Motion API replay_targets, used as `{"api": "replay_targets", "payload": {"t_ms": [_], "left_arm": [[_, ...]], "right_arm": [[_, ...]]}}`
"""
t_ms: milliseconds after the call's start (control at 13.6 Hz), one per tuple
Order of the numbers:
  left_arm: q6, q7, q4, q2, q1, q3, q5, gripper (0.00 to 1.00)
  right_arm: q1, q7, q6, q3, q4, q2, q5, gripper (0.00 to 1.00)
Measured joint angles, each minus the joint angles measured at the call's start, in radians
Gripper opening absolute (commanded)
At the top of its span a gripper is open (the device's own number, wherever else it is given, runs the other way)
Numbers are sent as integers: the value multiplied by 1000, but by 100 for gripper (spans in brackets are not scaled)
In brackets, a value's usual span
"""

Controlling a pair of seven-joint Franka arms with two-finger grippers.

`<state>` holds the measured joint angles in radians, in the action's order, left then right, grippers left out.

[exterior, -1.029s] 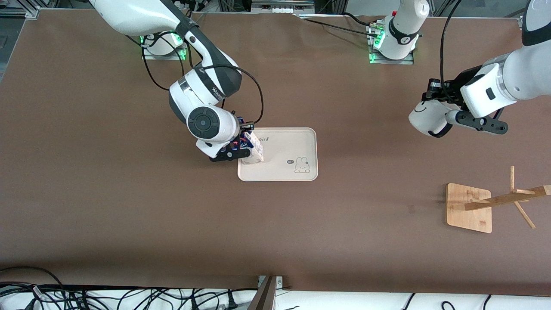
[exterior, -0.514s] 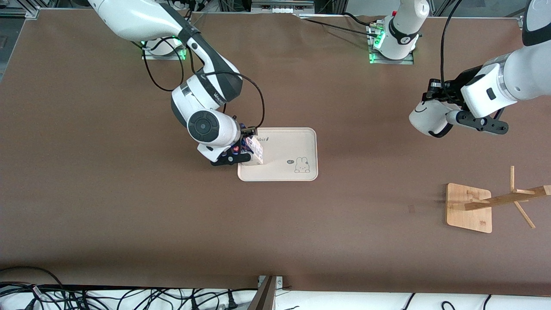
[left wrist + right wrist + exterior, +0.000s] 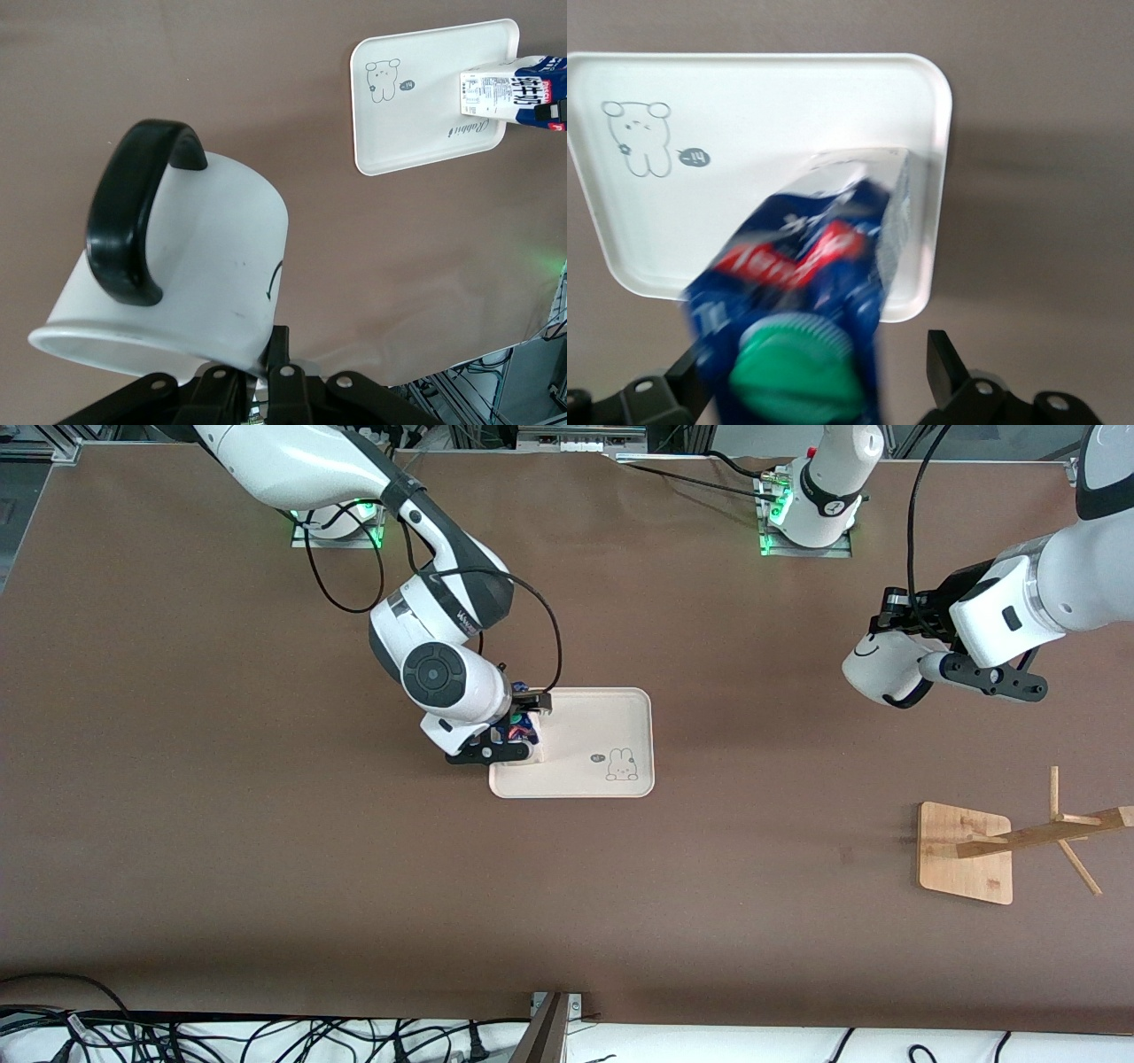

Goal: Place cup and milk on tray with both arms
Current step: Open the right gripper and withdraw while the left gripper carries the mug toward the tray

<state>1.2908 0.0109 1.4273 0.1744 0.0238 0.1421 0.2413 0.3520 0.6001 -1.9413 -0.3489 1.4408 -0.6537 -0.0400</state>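
Observation:
The milk, a blue carton with a green cap, rests with its base on the cream tray at the end toward the right arm. My right gripper is around the carton's top and open. One finger stands clear of the carton. The white cup hangs above bare table toward the left arm's end. My left gripper is shut on the cup's rim, and the black handle points away from it. The left wrist view also shows the tray and the milk farther off.
A wooden rack with a square base and slanted pegs stands toward the left arm's end, nearer the front camera than the cup. The tray's rabbit drawing marks its unoccupied end. Brown table surrounds the tray on every side.
My right gripper has opened and let go of the milk, which stays on the tray. The right arm has shifted slightly over the tray's end. The left arm and cup have not moved.

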Motion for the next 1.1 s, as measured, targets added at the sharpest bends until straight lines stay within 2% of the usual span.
{"api": "replay_targets", "payload": {"t_ms": [294,588,808,955,1102], "left_arm": [[0,0,0,0,0,0,0,0],[0,0,0,0,0,0,0,0],[-21,0,0,3,-4,2,0,0],[-72,-2,8,27,-29,14,0,0],[-84,4,12,84,-98,23,-28,0]], "right_arm": [[21,36,68,-1,-23,48,0,100],[20,44,230,3,-98,110,0,100],[17,44,258,12,-123,121,1,100],[15,44,262,27,-136,125,6,100],[9,44,296,46,-174,134,7,100]]}}
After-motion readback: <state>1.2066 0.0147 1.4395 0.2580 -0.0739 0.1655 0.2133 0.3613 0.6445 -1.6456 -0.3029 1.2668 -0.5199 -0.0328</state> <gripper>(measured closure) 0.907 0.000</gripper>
